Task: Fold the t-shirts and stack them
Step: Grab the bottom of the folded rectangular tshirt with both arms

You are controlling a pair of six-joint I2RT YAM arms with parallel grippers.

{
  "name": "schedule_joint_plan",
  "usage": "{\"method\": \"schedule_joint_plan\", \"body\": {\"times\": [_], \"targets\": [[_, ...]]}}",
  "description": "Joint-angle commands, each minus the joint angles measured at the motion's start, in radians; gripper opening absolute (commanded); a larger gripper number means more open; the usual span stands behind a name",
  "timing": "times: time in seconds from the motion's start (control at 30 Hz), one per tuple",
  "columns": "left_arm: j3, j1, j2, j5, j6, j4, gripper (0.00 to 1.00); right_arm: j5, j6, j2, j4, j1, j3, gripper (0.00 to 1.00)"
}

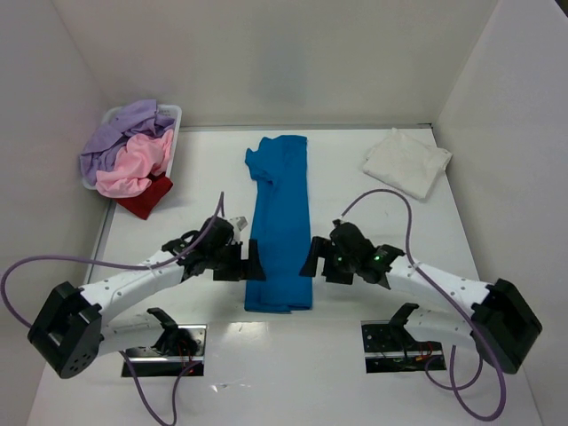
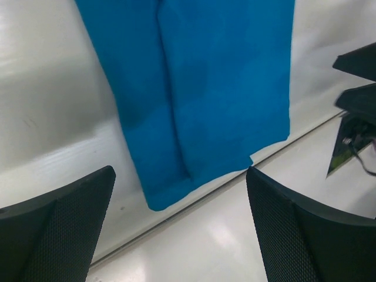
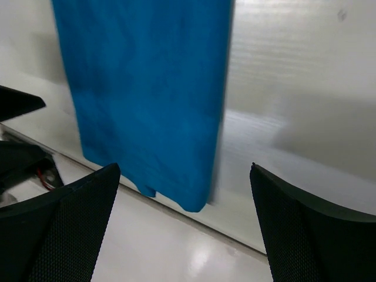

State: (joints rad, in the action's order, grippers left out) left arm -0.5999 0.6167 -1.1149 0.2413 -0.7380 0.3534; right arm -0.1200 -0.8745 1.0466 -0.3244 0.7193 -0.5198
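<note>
A bright blue t-shirt (image 1: 280,226) lies folded into a long narrow strip down the middle of the table, its hem near the front edge. My left gripper (image 1: 251,260) stands open just left of the strip's near end, and my right gripper (image 1: 310,257) stands open just right of it. Neither touches the cloth. The left wrist view shows the blue t-shirt (image 2: 202,88) beyond my open left gripper (image 2: 179,194). In the right wrist view the blue t-shirt (image 3: 147,88) lies ahead of my open right gripper (image 3: 185,188). A folded white t-shirt (image 1: 406,162) rests at the back right.
A white plastic basket (image 1: 174,116) at the back left holds lavender (image 1: 124,133) and pink (image 1: 136,164) shirts. A dark red shirt (image 1: 146,197) hangs out onto the table. White walls enclose the table on three sides. Cables loop from both arms.
</note>
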Motion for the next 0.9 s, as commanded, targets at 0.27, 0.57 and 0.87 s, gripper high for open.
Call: {"method": "schedule_joint_plan", "body": {"times": [0.27, 0.57, 0.87], "targets": [[-0.038, 0.124, -0.146, 0.026, -0.076, 0.036, 1.0, 0.089, -0.105, 0.248, -0.027, 0.192, -0.08, 0.94], [0.021, 0.158, -0.06, 0.003, -0.195, 0.038, 0.95, 0.045, -0.165, 0.17, -0.016, 0.192, -0.01, 0.81], [0.068, 0.238, -0.031, -0.046, -0.313, 0.045, 0.94, 0.023, -0.23, 0.188, -0.027, 0.266, 0.001, 0.75]]}}
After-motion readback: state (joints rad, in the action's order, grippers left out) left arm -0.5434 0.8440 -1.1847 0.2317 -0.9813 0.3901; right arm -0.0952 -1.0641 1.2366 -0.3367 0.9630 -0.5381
